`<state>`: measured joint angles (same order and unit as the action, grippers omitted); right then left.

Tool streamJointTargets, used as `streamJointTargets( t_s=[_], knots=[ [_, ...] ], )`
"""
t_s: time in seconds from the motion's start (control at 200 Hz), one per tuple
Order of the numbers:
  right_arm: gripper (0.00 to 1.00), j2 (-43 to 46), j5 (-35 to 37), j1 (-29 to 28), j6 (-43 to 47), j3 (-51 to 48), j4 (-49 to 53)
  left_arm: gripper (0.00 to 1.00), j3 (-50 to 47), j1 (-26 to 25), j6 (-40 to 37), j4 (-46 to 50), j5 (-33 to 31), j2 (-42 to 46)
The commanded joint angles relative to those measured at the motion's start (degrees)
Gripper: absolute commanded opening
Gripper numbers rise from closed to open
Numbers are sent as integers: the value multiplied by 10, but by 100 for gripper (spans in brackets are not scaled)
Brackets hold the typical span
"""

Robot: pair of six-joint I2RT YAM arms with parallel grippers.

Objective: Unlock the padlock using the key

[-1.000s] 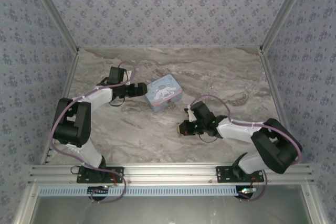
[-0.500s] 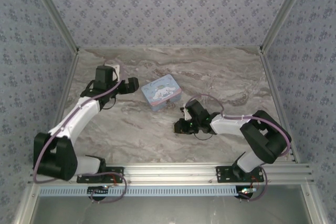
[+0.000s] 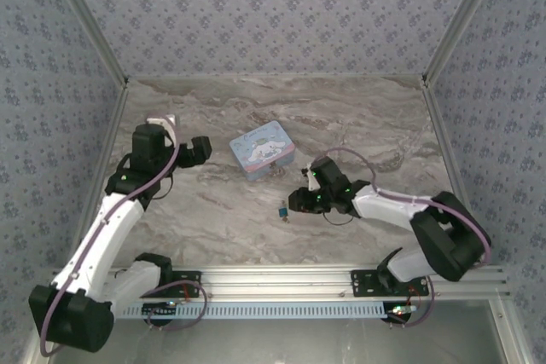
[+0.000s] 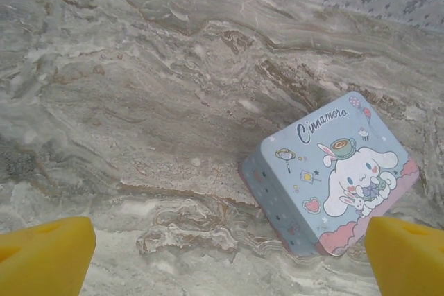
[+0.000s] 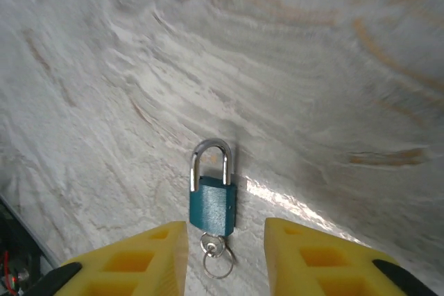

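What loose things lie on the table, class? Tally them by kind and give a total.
Tin: 1
Padlock: 1
Total: 2

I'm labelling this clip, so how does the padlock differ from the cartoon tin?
Size: the padlock is tiny beside the tin. Look: the padlock has a dark teal body and a silver loop, with a key in its base; the tin is pale blue with a cartoon character on its lid. Place: the padlock lies just ahead of the right gripper; the tin sits farther back. Both rest on the marble table, unheld.
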<state>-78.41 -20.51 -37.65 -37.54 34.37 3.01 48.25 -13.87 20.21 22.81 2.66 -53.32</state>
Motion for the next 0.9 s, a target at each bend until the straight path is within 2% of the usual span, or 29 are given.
streamJointTargets(
  t_s=[0.0, 0.255, 0.45, 0.53, 0.755, 0.894],
  knots=[
    [42, 75, 35, 28, 41, -4, 70, 99, -21, 3, 14, 20, -26, 41],
    [71, 214, 75, 190, 118, 18, 130, 99, -96, 7, 15, -23, -112, 92],
    [90, 260, 48, 317, 140, 17, 78, 100, -140, 15, -35, -65, -211, 121],
    [100, 268, 43, 356, 150, 9, 60, 99, -154, 25, -54, -82, -233, 130],
    [100, 270, 82, 441, 186, -31, -29, 99, -202, 47, -59, -140, -257, 129],
    [100, 267, 189, 452, 261, -75, -88, 99, -227, 49, -59, -169, -266, 115]
  ],
)
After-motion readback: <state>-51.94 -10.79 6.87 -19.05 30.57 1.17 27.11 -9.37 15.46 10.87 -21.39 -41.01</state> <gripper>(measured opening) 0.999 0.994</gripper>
